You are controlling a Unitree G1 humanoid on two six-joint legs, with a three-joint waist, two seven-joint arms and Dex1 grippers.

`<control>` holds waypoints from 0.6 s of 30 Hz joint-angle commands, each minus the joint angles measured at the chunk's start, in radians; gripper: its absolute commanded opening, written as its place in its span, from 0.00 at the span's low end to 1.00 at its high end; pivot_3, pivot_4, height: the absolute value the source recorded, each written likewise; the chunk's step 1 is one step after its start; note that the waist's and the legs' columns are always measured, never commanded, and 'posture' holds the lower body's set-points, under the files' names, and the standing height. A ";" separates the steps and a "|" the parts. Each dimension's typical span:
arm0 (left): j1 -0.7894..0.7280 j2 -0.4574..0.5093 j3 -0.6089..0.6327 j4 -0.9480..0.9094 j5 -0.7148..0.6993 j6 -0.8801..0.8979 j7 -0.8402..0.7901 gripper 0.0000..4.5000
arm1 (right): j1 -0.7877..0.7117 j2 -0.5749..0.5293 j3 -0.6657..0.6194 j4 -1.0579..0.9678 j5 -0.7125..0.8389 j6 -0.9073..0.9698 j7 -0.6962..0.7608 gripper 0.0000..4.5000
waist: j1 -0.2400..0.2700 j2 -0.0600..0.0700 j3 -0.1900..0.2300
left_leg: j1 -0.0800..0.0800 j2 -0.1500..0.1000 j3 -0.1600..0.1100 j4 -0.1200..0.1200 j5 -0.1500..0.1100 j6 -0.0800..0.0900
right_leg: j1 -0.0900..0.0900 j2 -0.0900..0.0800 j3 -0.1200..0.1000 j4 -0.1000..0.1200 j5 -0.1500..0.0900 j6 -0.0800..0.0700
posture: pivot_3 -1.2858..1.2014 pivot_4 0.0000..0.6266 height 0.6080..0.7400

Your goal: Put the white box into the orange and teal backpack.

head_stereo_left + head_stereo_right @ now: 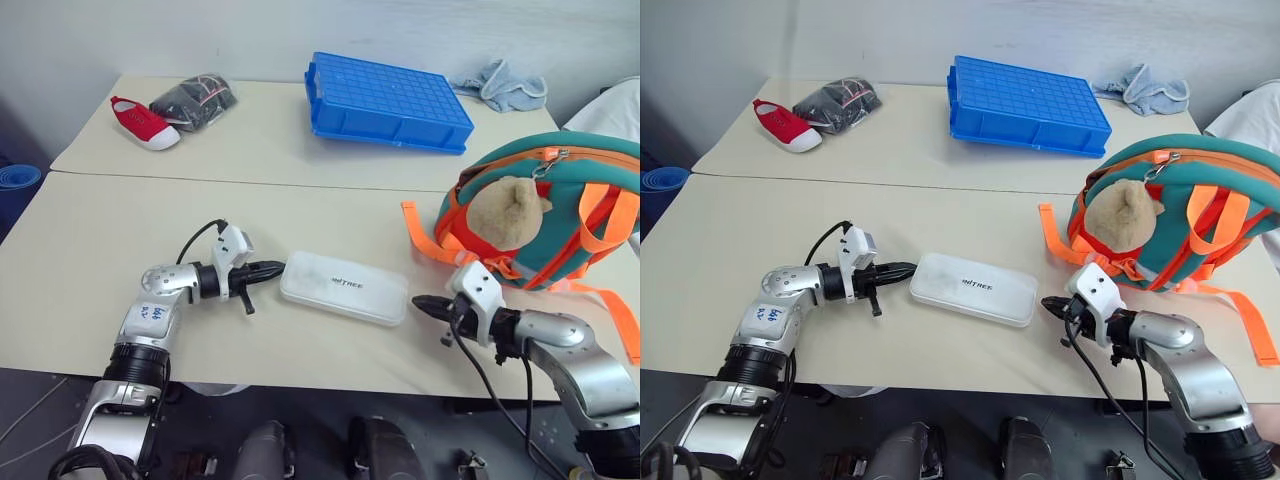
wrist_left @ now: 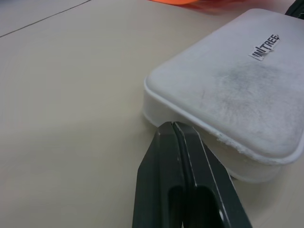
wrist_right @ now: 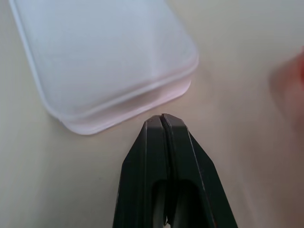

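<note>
A flat white box lies on a beige table between two closed robot grippers.

The white box is smooth matte plastic, long with rounded corners, a raised lid rim and small dark lettering on top; its lid looks faintly scuffed. The left gripper, black fingers pressed together and holding nothing, has its tip at one short end; the right gripper, also pinched shut and empty, points at the other end, just apart. Beside it sits the soft, rounded orange and teal backpack with a tan plush toy. The table is plain and pale; farther back lie a blue gridded tray, a red shoe and a crumpled blue cloth.
</note>
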 commanded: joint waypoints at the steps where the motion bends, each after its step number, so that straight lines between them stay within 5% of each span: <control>1: 0.023 -0.002 0.001 -0.069 -0.016 0.011 0.000 0.00 | -0.030 -0.017 -0.001 -0.022 -0.012 0.014 -0.011 0.00 | 0.000 0.000 0.000 | 0.000 0.000 0.000 0.000 0.000 0.000 | 0.000 0.000 0.000 0.000 0.000 0.000 | 0.52 0.24 1.00; 13: 0.145 -0.017 0.021 -0.340 -0.103 0.176 0.052 0.00 | -0.010 -0.093 -0.013 0.015 -0.030 0.036 0.028 0.00 | 0.002 0.000 0.000 | 0.000 -0.001 -0.001 0.000 0.000 0.000 | 0.001 -0.001 0.004 -0.002 0.000 0.000 | 0.52 0.24 1.00; 18: 0.267 0.053 0.076 -0.448 -0.151 0.264 0.050 0.00 | 0.016 -0.126 -0.056 0.051 -0.057 -0.033 0.029 0.00 | -0.002 0.000 0.000 | 0.001 0.000 -0.001 -0.001 0.000 0.000 | 0.001 -0.001 0.004 -0.002 0.000 0.000 | 0.52 0.24 1.00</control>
